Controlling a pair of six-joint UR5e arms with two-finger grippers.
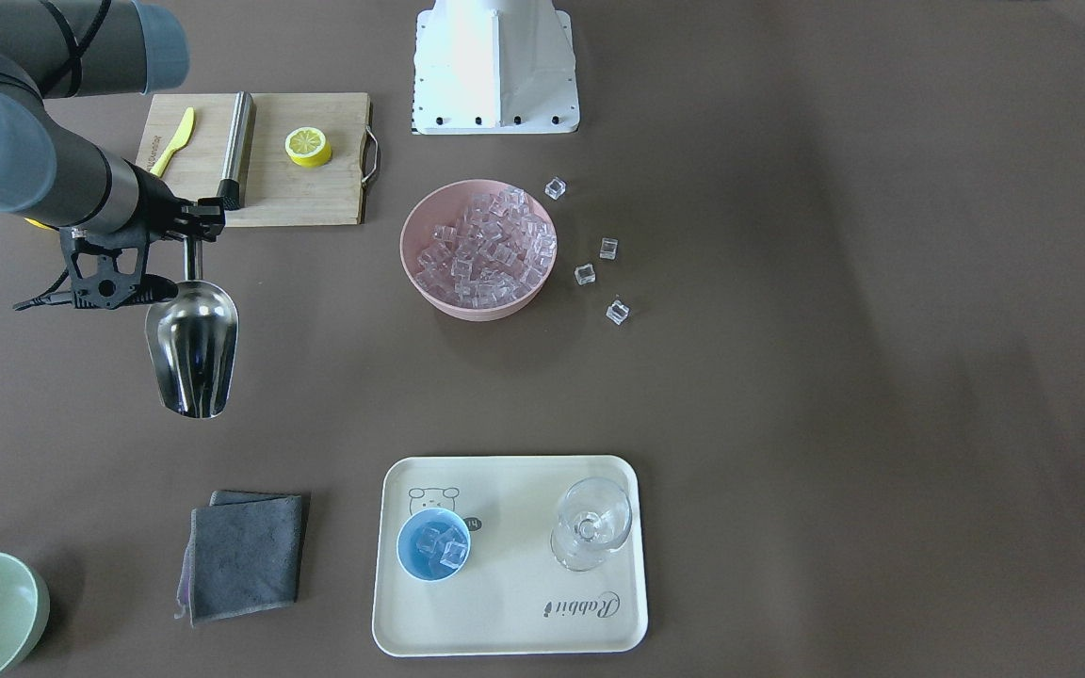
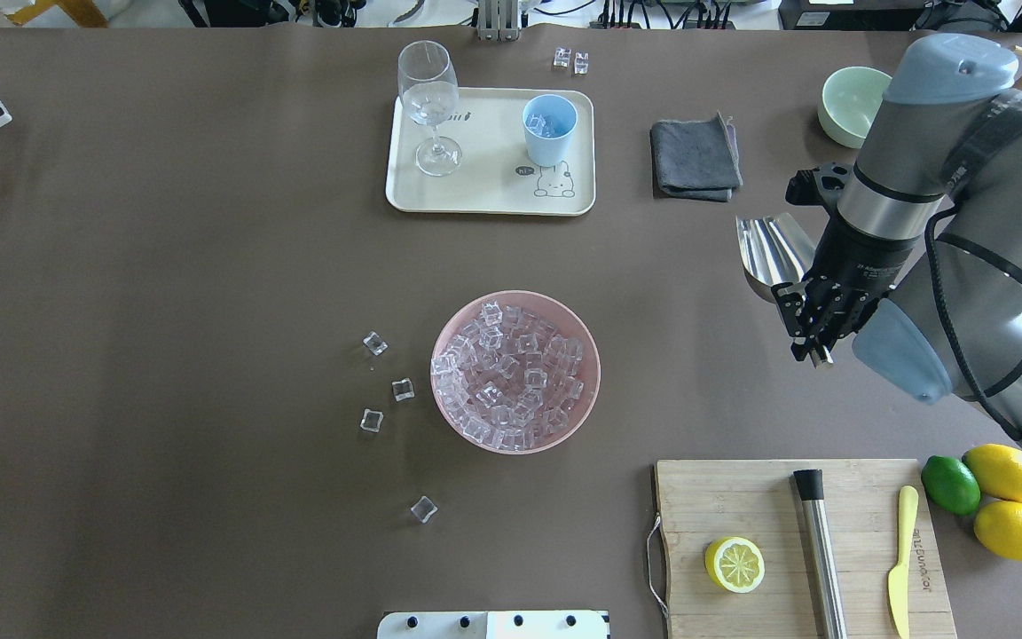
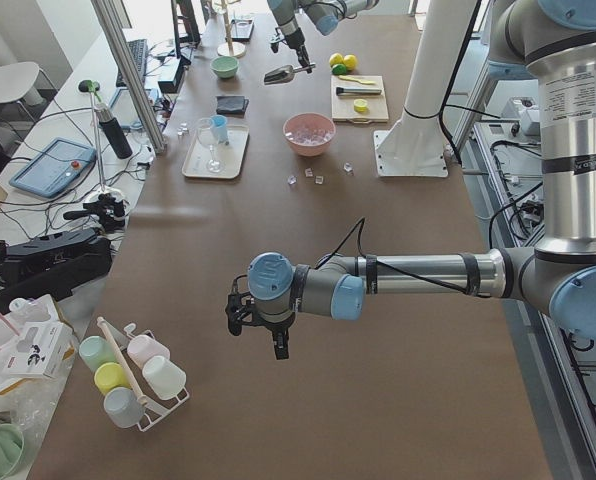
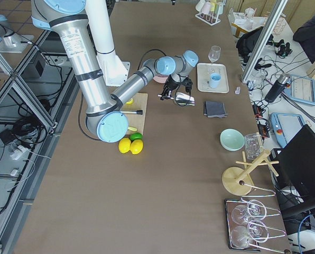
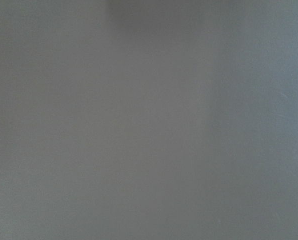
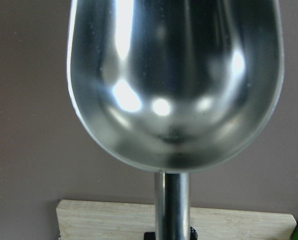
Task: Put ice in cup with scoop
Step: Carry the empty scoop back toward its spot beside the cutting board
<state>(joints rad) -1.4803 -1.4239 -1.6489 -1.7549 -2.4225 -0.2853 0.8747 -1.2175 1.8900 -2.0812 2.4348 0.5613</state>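
Note:
My right gripper (image 1: 192, 235) (image 2: 811, 330) is shut on the rod handle of the steel scoop (image 1: 192, 348) (image 2: 771, 248) and holds it above the table, right of the pink bowl (image 2: 589, 355). The scoop's trough (image 6: 174, 75) is empty. The bowl is full of ice (image 1: 484, 247) (image 2: 511, 377). The light-blue cup (image 1: 433, 545) (image 2: 550, 129) stands on the cream tray (image 2: 484, 191) and holds a few cubes. My left gripper (image 3: 263, 330) shows only in the exterior left view, low over bare table far from these things; it is open.
A stemmed glass (image 2: 428, 98) stands on the tray beside the cup. Loose cubes (image 2: 402, 389) lie left of the bowl. A grey cloth (image 2: 694, 160), a pale-green bowl (image 2: 850, 105), a cutting board (image 2: 795, 541) with a lemon half, steel cylinder and knife, and whole citrus (image 2: 1003, 472) lie on the right.

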